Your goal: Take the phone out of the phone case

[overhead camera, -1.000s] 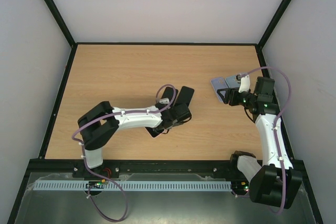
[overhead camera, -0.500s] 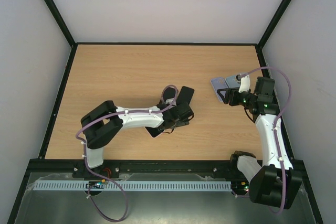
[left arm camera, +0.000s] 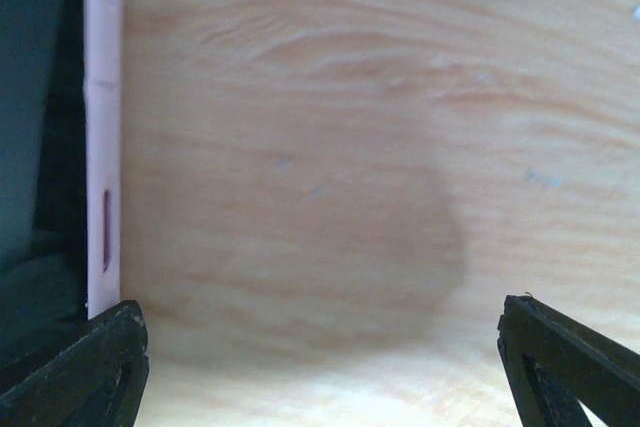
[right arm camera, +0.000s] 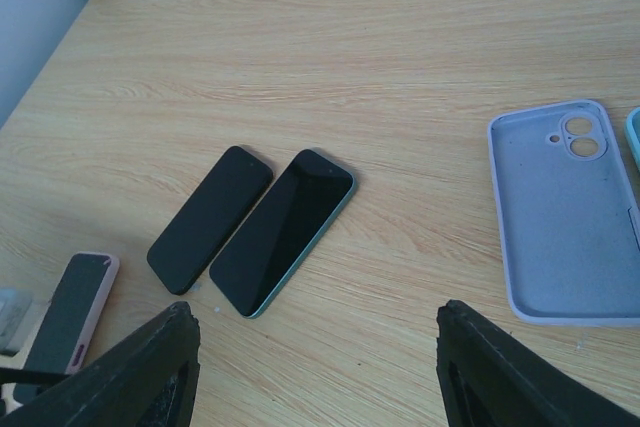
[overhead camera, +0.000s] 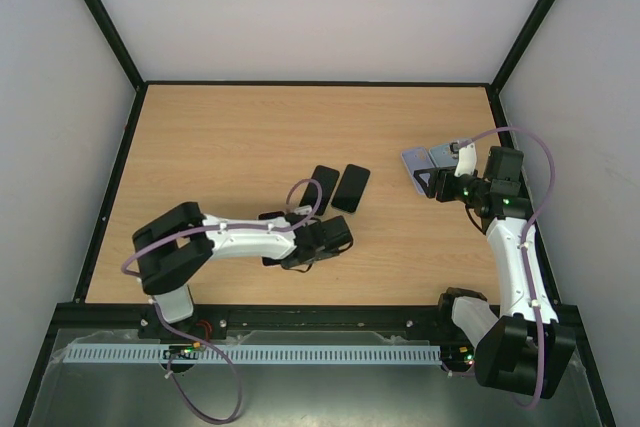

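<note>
A phone in a pink phone case (right arm camera: pixel 68 311) lies flat at the lower left of the right wrist view. In the left wrist view its pink edge (left arm camera: pixel 103 147) runs along the left side, next to my left finger. My left gripper (left arm camera: pixel 320 377) hovers open over bare wood, nothing between its fingers. From above, my left gripper (overhead camera: pixel 318 245) sits beside the cased phone (overhead camera: pixel 271 215), which the forearm partly covers. My right gripper (right arm camera: pixel 320 377) stands open and empty at the right of the table (overhead camera: pixel 432 179).
Two bare phones lie side by side mid-table, one black (right arm camera: pixel 210 219) (overhead camera: pixel 322 189), one green-edged (right arm camera: pixel 283 230) (overhead camera: pixel 351 187). An empty lilac case (right arm camera: pixel 565 212) (overhead camera: pixel 418 159) lies by the right gripper, with a teal case's edge (right arm camera: pixel 634 137) beside it.
My left arm has pulled back toward the near left, off the two bare phones, which now both show from above. The right arm has not moved.
</note>
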You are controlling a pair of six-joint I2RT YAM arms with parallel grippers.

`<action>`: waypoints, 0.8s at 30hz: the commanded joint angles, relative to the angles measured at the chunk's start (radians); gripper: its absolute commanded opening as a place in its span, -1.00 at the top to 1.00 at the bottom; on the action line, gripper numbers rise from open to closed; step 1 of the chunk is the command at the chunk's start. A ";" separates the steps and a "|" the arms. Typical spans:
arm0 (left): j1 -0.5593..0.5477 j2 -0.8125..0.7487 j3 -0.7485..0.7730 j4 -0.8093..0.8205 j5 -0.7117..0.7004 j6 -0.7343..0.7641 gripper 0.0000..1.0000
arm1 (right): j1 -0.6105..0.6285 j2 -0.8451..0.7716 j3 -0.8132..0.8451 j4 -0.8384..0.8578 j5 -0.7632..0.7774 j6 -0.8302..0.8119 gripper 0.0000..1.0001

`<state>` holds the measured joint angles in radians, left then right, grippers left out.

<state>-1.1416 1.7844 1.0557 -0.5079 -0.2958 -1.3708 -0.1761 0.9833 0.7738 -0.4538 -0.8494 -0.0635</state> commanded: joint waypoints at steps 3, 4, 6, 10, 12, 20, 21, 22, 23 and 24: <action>-0.021 -0.140 -0.023 -0.135 -0.075 0.044 -0.90 | 0.004 -0.017 -0.002 0.013 0.005 -0.009 -0.26; -0.020 -0.156 -0.006 -0.164 -0.108 0.063 -0.93 | 0.004 -0.017 -0.002 0.012 0.006 -0.009 -0.26; -0.008 -0.182 0.021 -0.249 -0.181 0.101 -0.98 | 0.004 -0.018 -0.002 0.013 0.009 -0.009 -0.26; 0.088 -0.221 0.015 -0.314 -0.208 0.248 -0.98 | 0.004 -0.021 -0.004 0.014 0.012 -0.007 -0.26; 0.154 -0.235 -0.020 -0.303 -0.185 0.313 -0.98 | 0.004 -0.022 -0.004 0.014 0.011 -0.008 -0.27; 0.324 -0.254 -0.106 -0.184 -0.045 0.493 -0.98 | 0.004 -0.026 -0.004 0.014 0.013 -0.006 -0.26; 0.337 -0.252 -0.112 -0.156 -0.008 0.513 -0.98 | 0.004 -0.025 -0.004 0.014 0.014 -0.007 -0.26; 0.349 -0.249 -0.114 -0.144 0.018 0.521 -0.98 | 0.004 -0.025 -0.004 0.014 0.013 -0.008 -0.27; 0.358 -0.243 -0.113 -0.137 0.030 0.526 -0.98 | 0.004 -0.023 -0.004 0.015 0.014 -0.007 -0.26; 0.366 -0.237 -0.109 -0.134 0.040 0.534 -0.98 | 0.004 -0.023 -0.004 0.015 0.013 -0.007 -0.27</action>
<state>-0.8070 1.5459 0.9508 -0.6937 -0.3546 -0.9298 -0.1761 0.9756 0.7738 -0.4538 -0.8455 -0.0635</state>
